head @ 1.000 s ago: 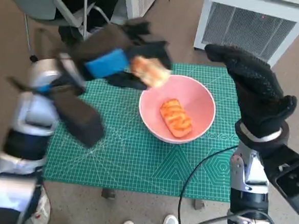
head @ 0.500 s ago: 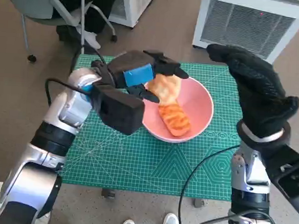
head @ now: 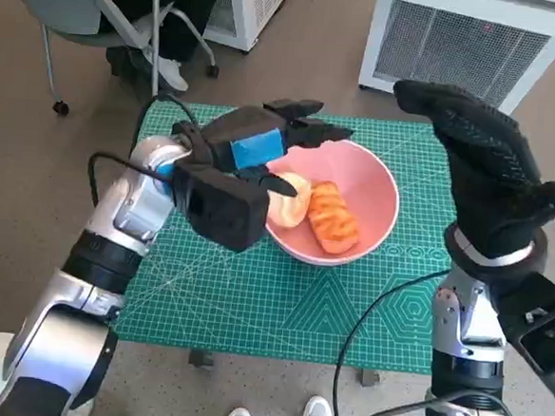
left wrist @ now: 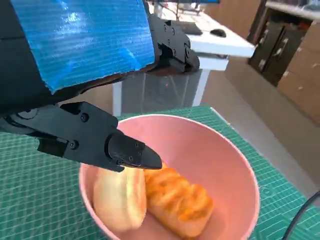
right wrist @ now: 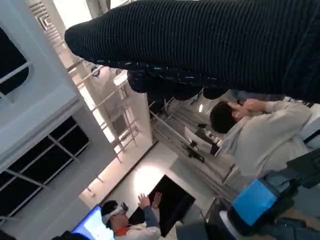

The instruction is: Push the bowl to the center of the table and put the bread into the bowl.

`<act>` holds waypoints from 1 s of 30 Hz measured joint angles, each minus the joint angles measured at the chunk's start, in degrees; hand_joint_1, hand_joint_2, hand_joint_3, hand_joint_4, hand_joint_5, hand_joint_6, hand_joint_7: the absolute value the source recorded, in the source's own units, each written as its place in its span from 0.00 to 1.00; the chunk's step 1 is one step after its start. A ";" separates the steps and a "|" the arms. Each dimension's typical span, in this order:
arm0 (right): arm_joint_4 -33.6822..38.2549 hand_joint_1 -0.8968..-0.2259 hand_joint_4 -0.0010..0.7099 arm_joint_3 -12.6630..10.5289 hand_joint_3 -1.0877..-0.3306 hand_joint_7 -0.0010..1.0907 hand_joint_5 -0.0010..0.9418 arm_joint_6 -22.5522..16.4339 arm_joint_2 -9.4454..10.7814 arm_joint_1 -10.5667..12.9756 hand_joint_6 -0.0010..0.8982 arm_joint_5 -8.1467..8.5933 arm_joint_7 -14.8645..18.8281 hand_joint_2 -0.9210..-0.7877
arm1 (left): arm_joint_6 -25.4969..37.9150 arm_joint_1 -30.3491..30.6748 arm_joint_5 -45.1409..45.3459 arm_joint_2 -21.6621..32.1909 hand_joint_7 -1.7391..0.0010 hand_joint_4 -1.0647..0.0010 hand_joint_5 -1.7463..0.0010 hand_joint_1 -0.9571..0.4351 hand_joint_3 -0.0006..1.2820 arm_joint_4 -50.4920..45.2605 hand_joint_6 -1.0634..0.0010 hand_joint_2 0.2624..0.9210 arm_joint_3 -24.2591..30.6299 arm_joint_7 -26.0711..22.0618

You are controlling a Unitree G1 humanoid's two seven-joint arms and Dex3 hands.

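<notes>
The pink bowl [head: 339, 208] sits at the frame's centre on the green mat [head: 252, 301] covering the worktop. Two bread pieces lie inside, side by side: a pale bun [head: 290, 199] and a glazed orange loaf [head: 331, 217], apparently touching. The left hand [head: 263, 145] hovers over the bowl's left rim, fingers spread, holding nothing. The right hand [head: 486, 161], raised at right, looks spread and empty.

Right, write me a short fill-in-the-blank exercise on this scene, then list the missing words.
1. The bowl on the green mat is coloured ____.
2. The number of bread pieces inside the bowl is ____.
3. The hand above the pale bread is the ____ hand.
4. The right hand wears a black knitted ____.

Missing words: pink; two; left; glove
</notes>
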 measured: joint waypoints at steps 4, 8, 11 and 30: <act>0.49 0.49 0.00 -0.35 0.46 0.65 0.51 -0.14 -0.03 -0.07 0.00 -0.80 -0.56 0.00 | -1.05 1.30 -2.68 -0.21 1.00 1.00 1.00 0.30 0.08 -2.06 0.89 1.00 2.34 1.10; 1.03 0.49 0.00 -0.68 0.48 0.65 0.51 -0.16 -0.04 -0.37 0.00 -1.13 -1.02 0.00 | -1.90 3.02 -6.45 -0.78 1.00 1.00 1.00 0.26 0.13 -5.27 0.91 1.00 5.39 2.90; 1.92 0.50 0.00 -1.05 0.50 0.66 0.51 -0.30 -0.05 -0.92 0.00 -1.32 -1.43 0.00 | -2.04 5.00 -9.57 -1.72 0.99 1.00 1.00 0.25 0.18 -8.82 0.90 1.00 8.17 4.86; 6.60 0.51 0.19 -1.39 0.47 0.65 0.32 -0.60 0.17 -6.44 0.00 -3.48 -5.25 0.00 | -10.86 16.23 -24.29 -14.05 0.94 0.87 0.97 0.24 0.29 -19.17 0.76 1.00 16.62 14.89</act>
